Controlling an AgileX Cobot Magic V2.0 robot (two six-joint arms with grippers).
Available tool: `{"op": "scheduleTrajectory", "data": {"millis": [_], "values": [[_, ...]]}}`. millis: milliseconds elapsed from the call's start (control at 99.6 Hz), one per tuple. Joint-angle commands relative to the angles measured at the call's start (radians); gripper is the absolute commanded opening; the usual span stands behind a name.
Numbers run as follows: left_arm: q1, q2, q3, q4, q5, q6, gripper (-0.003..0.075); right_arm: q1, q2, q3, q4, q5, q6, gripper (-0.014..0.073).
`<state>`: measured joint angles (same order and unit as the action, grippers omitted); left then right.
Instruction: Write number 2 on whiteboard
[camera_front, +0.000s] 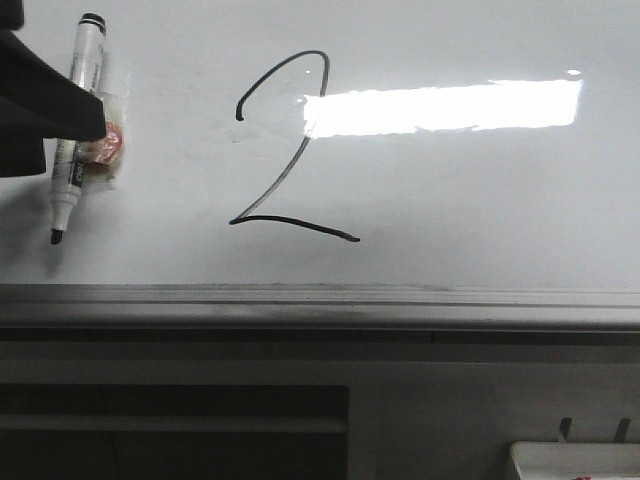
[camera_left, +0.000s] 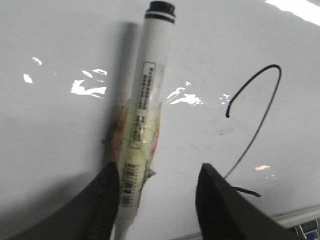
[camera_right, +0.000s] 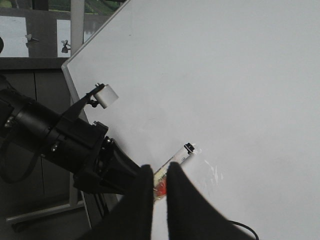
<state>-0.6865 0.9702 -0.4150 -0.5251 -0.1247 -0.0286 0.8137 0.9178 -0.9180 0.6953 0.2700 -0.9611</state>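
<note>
The whiteboard (camera_front: 480, 200) fills the front view, with a bright glare and a grey bottom rail (camera_front: 320, 305). The number 2 (camera_front: 300, 228) is drawn on it in thin black line, and part of its curve shows in the left wrist view (camera_left: 260, 73). A white marker (camera_front: 78, 110) with a black tip pointing down hangs on the board at the left, wrapped in clear tape over something red. My left gripper (camera_left: 159, 169) is open. The marker (camera_left: 147, 95) lies against the inner side of one finger, and the other finger is well apart from it. My right gripper (camera_right: 160, 169) is shut and empty, away from the board.
A white tray (camera_front: 575, 460) sits at the bottom right below the rail. A dark cabinet opening (camera_front: 170, 430) is under the board. In the right wrist view my left arm (camera_right: 55, 140) reaches to the board's left edge.
</note>
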Motion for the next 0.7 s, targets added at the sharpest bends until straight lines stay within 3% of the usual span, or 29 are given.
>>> {"op": "scheduleTrajectory", "data": {"millis": [0,80,452,693], "values": [[0.001,-0.064,-0.023,0.021,-0.017,0.004,0.0174,-0.007,-0.044,-0.014,0.015,-0.052,-0.002,-0.0073],[-0.001,-0.118,-0.021,0.043,-0.004,0.004,-0.0025,-0.007,-0.091,0.023,0.015,-0.078,-0.002,-0.0059],[-0.001,-0.432,0.011,0.309,0.092,0.029,-0.002,-0.007,-0.53,0.396,0.017,-0.259,-0.002,-0.0059],[-0.005,-0.609,0.069,0.412,0.094,0.029,-0.002,-0.007,-0.794,0.616,0.109,-0.27,-0.002,-0.006]]}}
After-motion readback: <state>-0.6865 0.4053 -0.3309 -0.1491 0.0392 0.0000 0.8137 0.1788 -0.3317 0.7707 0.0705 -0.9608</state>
